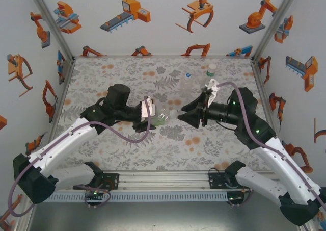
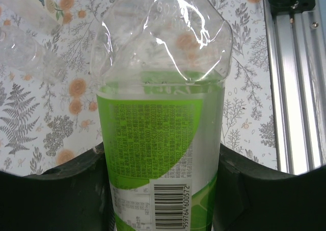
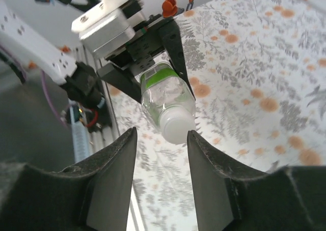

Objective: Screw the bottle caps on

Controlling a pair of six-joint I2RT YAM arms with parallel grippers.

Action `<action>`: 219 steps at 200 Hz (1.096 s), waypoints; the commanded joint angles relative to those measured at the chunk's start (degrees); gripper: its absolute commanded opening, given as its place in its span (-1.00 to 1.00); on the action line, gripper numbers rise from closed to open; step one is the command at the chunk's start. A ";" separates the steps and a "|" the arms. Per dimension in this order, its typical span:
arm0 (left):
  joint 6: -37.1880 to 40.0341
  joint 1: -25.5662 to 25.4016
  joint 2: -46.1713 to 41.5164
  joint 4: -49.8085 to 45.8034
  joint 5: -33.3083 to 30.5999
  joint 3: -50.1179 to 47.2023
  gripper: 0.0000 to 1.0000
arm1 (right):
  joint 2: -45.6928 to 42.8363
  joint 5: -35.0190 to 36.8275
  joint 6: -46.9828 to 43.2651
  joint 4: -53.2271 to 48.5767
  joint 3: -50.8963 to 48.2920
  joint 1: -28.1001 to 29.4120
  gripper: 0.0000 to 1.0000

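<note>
While you watched from the top external view, the left gripper (image 1: 152,113) was clamped on the green-banded bottle (image 1: 163,118). Its long axis ran 9 to 3, neck toward the right gripper (image 1: 183,117) at 3 o'clock. From the left wrist, the neck was cut off at 12. From the right wrist, the pale cap (image 3: 177,129) lay between parted, empty fingers (image 3: 114,175); its thread seating was unclear.

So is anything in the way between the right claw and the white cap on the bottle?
Nothing visible. The pale cap on the bottle held by the left claw sits right at the right claw's open fingers, with only air between.
</note>
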 commanded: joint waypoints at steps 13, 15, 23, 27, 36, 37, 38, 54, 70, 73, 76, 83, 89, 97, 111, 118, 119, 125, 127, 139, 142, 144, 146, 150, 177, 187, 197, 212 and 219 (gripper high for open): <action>1.09 -0.11 0.12 -1.38 5.18 0.67 -1.00 | 0.79 -8.86 -22.62 -1.85 1.83 0.20 -0.13; 1.16 -0.09 0.18 -1.51 5.38 0.70 -1.00 | 0.84 -9.13 -23.41 -2.08 1.84 0.25 -0.12; 1.41 -0.08 0.36 -1.99 5.99 0.94 -1.00 | 0.84 -10.19 -27.10 -2.60 1.77 0.27 -0.07; 1.46 -0.08 0.43 -2.23 6.25 1.05 -1.00 | 0.77 -10.48 -28.59 -2.63 1.63 0.27 -0.02; 1.66 -0.08 0.72 -2.83 6.89 1.34 -1.00 | 0.70 -10.54 -30.52 -1.59 0.87 0.27 0.06; 1.67 -0.08 0.72 -2.87 6.95 1.38 -1.00 | 0.70 -10.50 -30.63 -1.45 0.74 0.27 0.08; 1.68 -0.08 0.81 -2.93 7.02 1.44 -1.00 | 0.66 -10.52 -30.77 -1.24 0.63 0.27 0.09; 1.84 -0.22 1.16 -3.50 7.46 1.69 -1.00 | 0.65 -10.97 -31.96 1.70 -0.88 0.27 0.13; 1.85 -0.23 1.35 -3.70 7.53 1.82 -1.00 | 1.32 -12.94 -31.96 3.67 -1.69 0.26 0.13; 1.89 -0.24 1.35 -3.82 7.55 1.82 -1.00 | 1.47 -13.35 -31.96 3.84 -1.80 0.27 0.13; 1.86 -0.24 1.37 -3.79 7.57 1.82 -1.00 | 1.66 -13.67 -31.96 3.87 -1.84 0.27 0.13; 1.95 -0.26 1.42 -3.94 7.56 1.86 -1.00 | 2.01 -14.60 -31.98 3.88 -1.85 0.27 0.11; 1.97 -0.26 1.42 -4.00 7.55 1.94 -1.00 | 2.34 -15.18 -31.96 3.73 -1.81 0.26 0.10; 1.95 -0.24 1.38 -4.05 7.48 1.94 -1.00 | 2.60 -15.57 -31.96 3.54 -1.89 0.27 0.08; 1.94 -0.19 1.35 -4.05 7.35 1.92 -1.00 | 2.89 -15.90 -31.87 3.45 -2.16 0.31 0.06; 1.92 -0.25 1.43 -4.05 7.41 1.91 -1.00 | 2.84 -16.05 -31.79 3.48 -2.45 0.28 0.05; 1.94 -0.25 1.38 -4.05 7.38 1.93 -1.00 | 2.87 -16.07 -31.79 3.51 -2.50 0.32 0.05; 1.95 -0.27 1.39 -4.05 7.32 1.98 -1.00 | 2.80 -16.16 -31.72 3.68 -2.76 0.29 0.04; 1.95 -0.26 1.42 -4.05 7.30 2.02 -1.00 | 2.81 -16.16 -31.66 3.70 -2.87 0.36 0.03; 1.95 -0.24 1.41 -4.05 7.34 2.03 -1.00 | 2.75 -16.21 -31.36 4.32 -3.64 0.36 0.00; 1.95 -0.18 1.39 -4.03 7.32 2.03 -1.00 | 2.78 -16.18 -31.20 4.53 -3.81 0.36 0.00; 1.95 -0.24 1.38 -4.04 7.32 2.03 -1.00 | 2.72 -16.15 -31.11 4.64 -3.95 0.36 -0.01; 1.95 -0.28 1.42 -4.05 7.30 1.99 -1.00 | 2.75 -16.10 -30.98 4.84 -4.04 0.36 -0.01; 1.94 -0.25 1.41 -4.09 7.26 2.00 -1.00 | 2.76 -15.96 -30.72 5.15 -4.36 0.36 -0.02; 1.84 -0.28 1.36 -4.05 7.30 2.03 -1.00 | 2.81 -15.57 -29.29 7.57 -5.86 0.36 -0.05; 1.86 -0.18 1.37 -4.04 7.29 2.00 -1.00 | 2.83 -15.46 -28.85 8.32 -6.29 0.45 -0.06; 1.86 -0.20 1.37 -4.05 7.28 1.97 -1.00 | 2.97 -15.45 -28.54 8.95 -6.56 0.45 -0.07; 1.85 -0.24 1.26 -4.03 7.30 1.99 -1.00 | 3.14 -14.96 -28.49 9.15 -6.83 0.45 -0.07; 1.86 -0.25 1.05 -4.04 7.31 2.03 -1.00 | 3.27 -14.62 -28.45 9.12 -6.95 0.45 -0.08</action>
